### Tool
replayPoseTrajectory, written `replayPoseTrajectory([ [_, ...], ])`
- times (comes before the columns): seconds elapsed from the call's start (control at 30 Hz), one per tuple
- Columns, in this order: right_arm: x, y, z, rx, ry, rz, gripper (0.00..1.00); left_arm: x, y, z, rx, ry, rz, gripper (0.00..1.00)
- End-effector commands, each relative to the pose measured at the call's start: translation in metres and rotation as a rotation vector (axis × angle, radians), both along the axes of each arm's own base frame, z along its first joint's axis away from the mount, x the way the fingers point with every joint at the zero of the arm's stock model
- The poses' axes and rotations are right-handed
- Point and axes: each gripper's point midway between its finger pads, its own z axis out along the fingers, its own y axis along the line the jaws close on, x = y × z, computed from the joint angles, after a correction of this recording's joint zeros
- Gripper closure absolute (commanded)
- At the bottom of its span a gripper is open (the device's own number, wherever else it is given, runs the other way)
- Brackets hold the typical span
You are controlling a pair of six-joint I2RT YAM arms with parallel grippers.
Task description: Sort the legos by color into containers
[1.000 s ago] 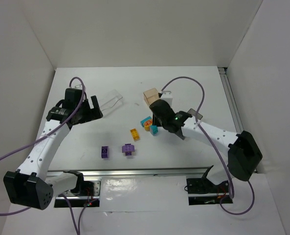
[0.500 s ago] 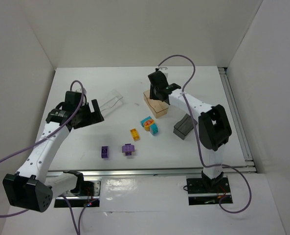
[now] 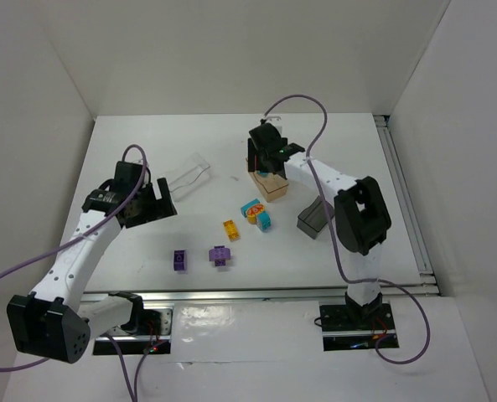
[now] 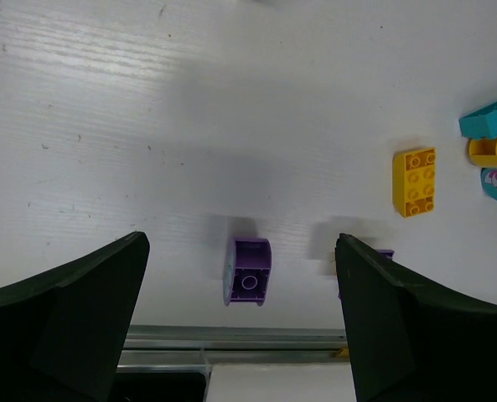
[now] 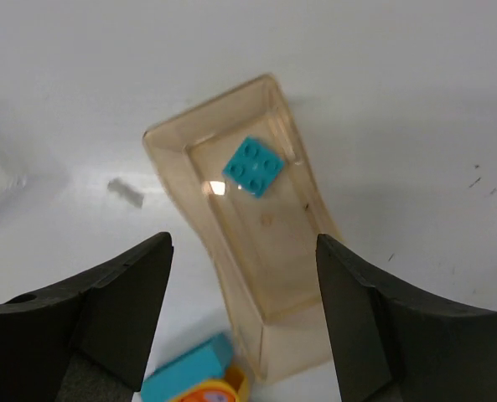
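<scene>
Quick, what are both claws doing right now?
Left gripper: open, holding nothing.
Right gripper: open, empty, above the tan box with a teal brick inside.

White table, three boxes, scattered bricks

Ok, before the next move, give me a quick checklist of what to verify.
1. Right gripper open and empty: ok.
2. Small teal studded brick lying inside the translucent tan-orange plastic box: ok.
3. Left gripper open above the small purple plastic brick: ok.
4. That purple brick apart from the orange-yellow studded brick: ok.
5. Clear colourless plastic box with its opening facing up: cannot tell.
6. All bricks sorted: not ok, several lie loose on the white table.
</scene>
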Motion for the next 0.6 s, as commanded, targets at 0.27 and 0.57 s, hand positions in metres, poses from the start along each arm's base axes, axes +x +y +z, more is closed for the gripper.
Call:
replayPoseTrajectory([
  [0.27, -0.178, 0.009, 0.007, 0.011, -0.038, 0.317, 0.01, -0.004, -0.002, 0.003, -0.035, -0.018, 0.019, 0.0],
  [0.57, -0.203, 0.004, -0.028, -0.029, -0.003, 0.458, 0.04, 0.002, -0.011, -0.001, -0.059, -0.011, -0.007, 0.0],
])
